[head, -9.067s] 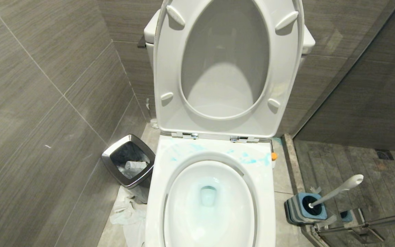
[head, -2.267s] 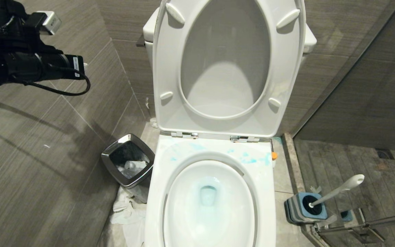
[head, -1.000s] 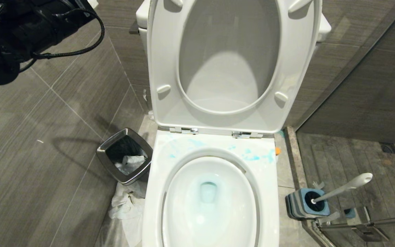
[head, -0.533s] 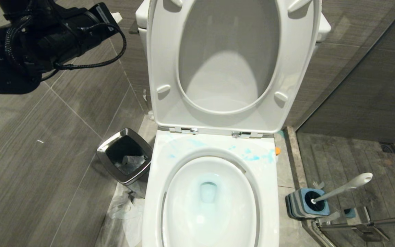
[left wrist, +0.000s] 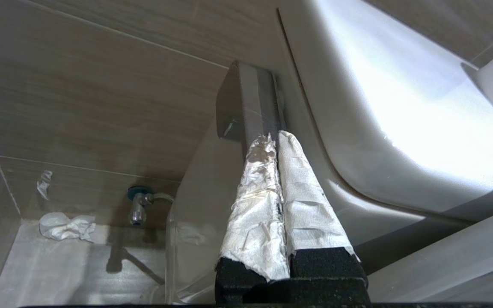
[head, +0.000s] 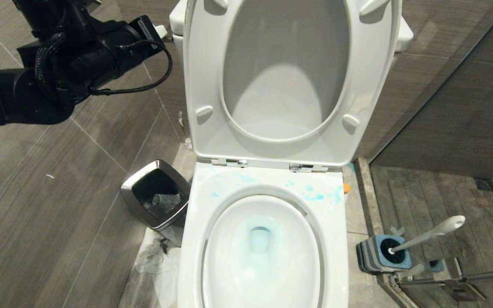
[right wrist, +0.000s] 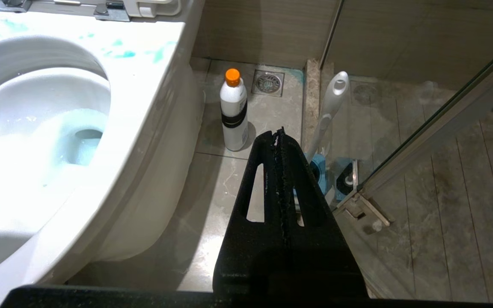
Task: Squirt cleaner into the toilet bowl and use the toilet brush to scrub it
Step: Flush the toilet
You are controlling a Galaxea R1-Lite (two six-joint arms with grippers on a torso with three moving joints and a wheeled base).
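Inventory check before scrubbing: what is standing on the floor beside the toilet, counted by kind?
Toilet brush: 1
Brush holder: 1
Steel bin: 1
White bottle with orange cap: 1
Total: 4

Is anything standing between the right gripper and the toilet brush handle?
Nothing visible. In the right wrist view the right gripper, jaws shut, hangs just short of the toilet brush, whose handle leans out of its holder. The white bottle stands aside, by the toilet bowl.
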